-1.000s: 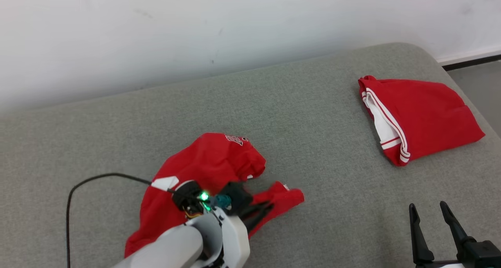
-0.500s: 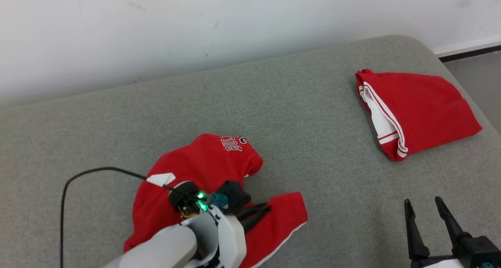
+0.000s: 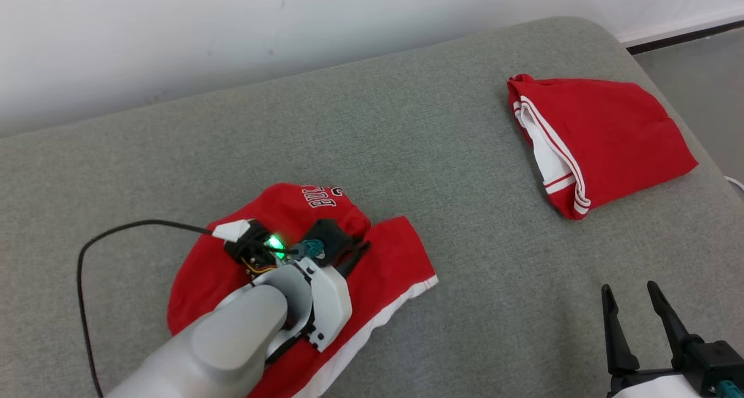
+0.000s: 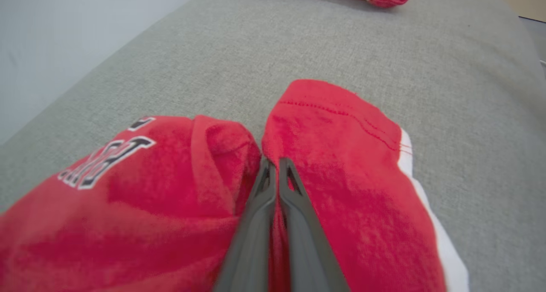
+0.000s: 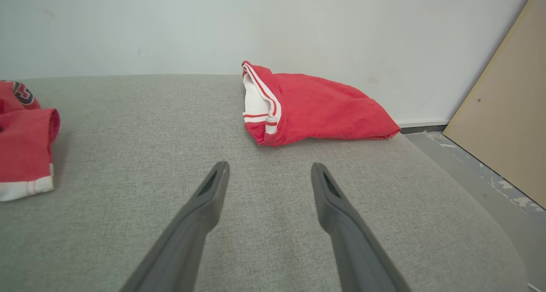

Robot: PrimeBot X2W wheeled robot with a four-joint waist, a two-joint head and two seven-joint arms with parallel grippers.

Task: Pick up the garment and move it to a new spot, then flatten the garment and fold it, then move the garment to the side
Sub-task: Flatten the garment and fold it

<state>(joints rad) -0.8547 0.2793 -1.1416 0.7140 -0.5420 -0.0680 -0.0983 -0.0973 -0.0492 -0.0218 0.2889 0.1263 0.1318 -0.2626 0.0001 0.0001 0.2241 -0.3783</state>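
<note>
Garment [image 3: 390, 261] lies under left tool [image 3: 361, 248] (clamped on its fold); right tool [image 3: 630, 287], apart, well clear.

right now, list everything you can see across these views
crumpled garment: one, red with white trim and lettering, near left of the cushion
folded garment: one, red with white trim, far right of the cushion
cushion: one, grey, under both garments
wall: one, white, behind the cushion
board: one, tan, leaning at the right
floor: grey, right of the cushion
cable: one, black, looping left of the crumpled garment to the left wrist
left hand: one, dark fingers, shut on the crumpled garment
right hand: one, dark fingers, open, holding nothing, near right
</note>
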